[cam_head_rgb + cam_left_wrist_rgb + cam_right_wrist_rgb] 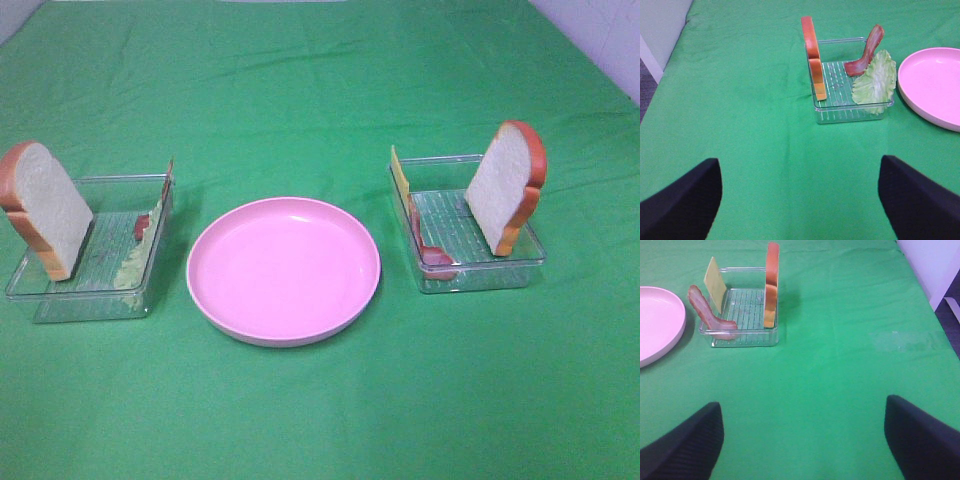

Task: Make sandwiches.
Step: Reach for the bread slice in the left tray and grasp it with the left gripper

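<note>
The sandwiches' parts stand apart in two clear trays. The left tray (85,300) holds an upright bread slice (45,205), lettuce (132,262) and a bacon strip (143,225). The right tray (480,275) holds a cheese slice (400,175), bacon (432,250) and another upright bread slice (508,185). My left gripper (800,200) is open, well short of its tray (852,114), with nothing between the fingers. My right gripper (802,440) is open too, back from its tray (742,340). Neither gripper shows in the exterior high view.
A pink round plate (285,265) with nothing on it lies between the two trays. A green cloth (320,90) covers the whole table. The table's side edges show in the wrist views, beyond each tray's outer side.
</note>
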{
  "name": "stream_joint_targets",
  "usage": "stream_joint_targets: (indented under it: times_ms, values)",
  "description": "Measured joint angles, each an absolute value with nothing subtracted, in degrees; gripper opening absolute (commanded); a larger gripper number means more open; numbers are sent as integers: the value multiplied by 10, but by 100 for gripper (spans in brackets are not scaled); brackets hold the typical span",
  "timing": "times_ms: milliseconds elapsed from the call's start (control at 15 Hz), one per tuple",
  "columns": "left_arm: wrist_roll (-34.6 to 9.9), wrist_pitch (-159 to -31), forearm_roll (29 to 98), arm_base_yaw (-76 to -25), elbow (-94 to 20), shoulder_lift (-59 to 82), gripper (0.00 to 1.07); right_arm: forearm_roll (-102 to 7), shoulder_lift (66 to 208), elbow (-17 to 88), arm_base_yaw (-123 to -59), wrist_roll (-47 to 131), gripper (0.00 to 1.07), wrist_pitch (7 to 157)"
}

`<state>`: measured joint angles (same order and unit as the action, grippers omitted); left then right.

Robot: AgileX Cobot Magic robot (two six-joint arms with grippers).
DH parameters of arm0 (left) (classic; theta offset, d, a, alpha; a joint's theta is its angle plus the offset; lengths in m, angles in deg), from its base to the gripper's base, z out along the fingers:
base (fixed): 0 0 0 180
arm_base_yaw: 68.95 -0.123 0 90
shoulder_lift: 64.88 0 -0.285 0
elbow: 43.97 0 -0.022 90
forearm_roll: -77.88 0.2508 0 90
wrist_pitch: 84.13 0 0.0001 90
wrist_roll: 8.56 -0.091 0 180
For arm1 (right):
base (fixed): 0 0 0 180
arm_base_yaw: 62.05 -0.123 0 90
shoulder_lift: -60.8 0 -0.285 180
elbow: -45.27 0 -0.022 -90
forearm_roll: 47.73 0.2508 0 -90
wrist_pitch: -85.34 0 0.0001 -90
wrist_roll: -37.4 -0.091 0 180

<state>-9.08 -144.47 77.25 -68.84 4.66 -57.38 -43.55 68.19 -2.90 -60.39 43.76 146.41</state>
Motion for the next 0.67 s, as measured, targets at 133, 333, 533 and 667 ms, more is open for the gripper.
stream_joint_targets:
  times_ms: [133, 333, 533, 667]
  values:
    - [-91, -1445, 772, -688, 47, -574, 81, -436, 682, -29, -604, 438, 83, 1464]
    - [-91, -1445, 772, -688, 47, -574, 81, -436, 682, -29, -604, 438, 83, 1464]
    - [-91, -1445, 772, -688, 47, -574, 81, -436, 682, -29, -604, 438, 83, 1464]
    - [-91, -1445, 772, -688, 47, -574, 81, -436, 682, -29, -604, 438, 83, 1464]
